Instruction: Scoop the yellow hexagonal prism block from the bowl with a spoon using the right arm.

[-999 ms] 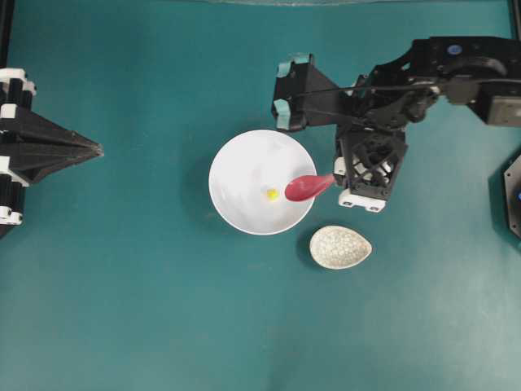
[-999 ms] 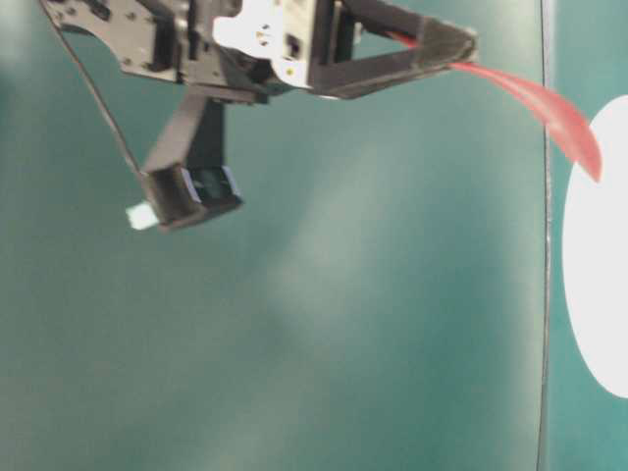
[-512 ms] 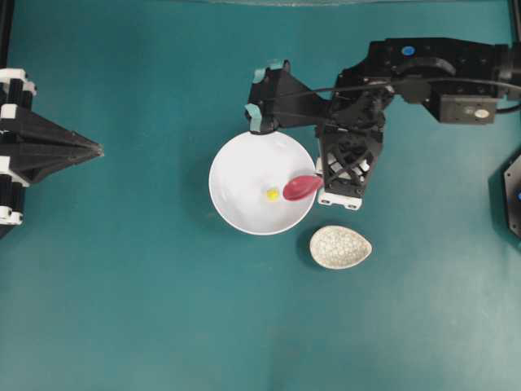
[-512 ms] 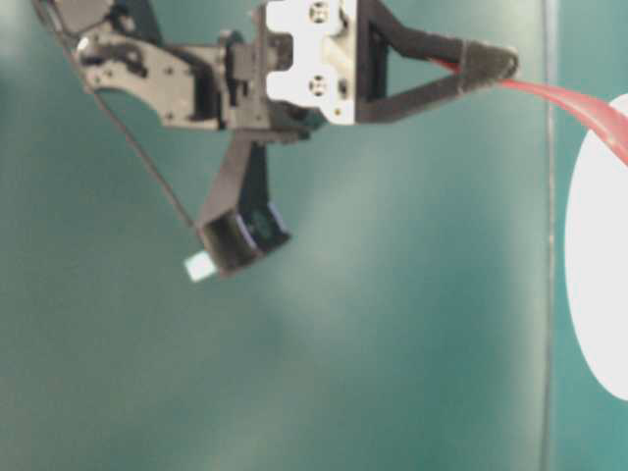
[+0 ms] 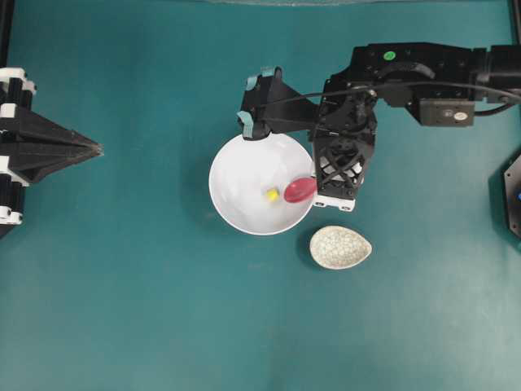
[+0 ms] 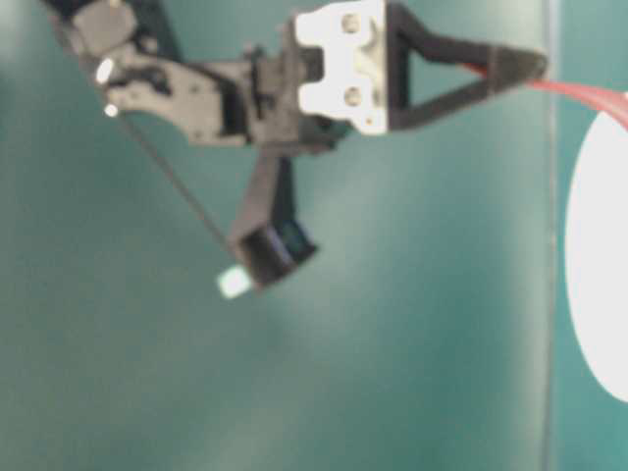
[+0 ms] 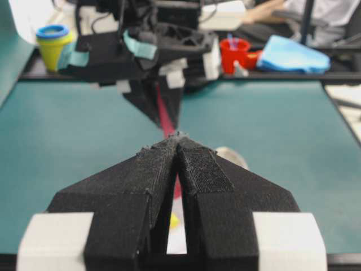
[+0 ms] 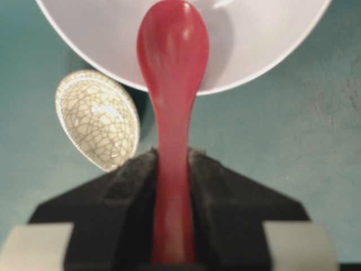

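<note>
Closing in on the block [image 5: 271, 194], the right gripper [image 8: 172, 169] has carried the spoon [image 5: 300, 189] further over the bowl [image 5: 236, 175] than a second ago; its tip now sits just at the block's three o'clock side. The jaws clamp the spoon's handle. The block lies near the bowl's centre, not yet scooped, so the dip looks close. From the right wrist the spoon hides the block. The left gripper [image 7: 177, 148], parked at nine o'clock, is closed and empty.
</note>
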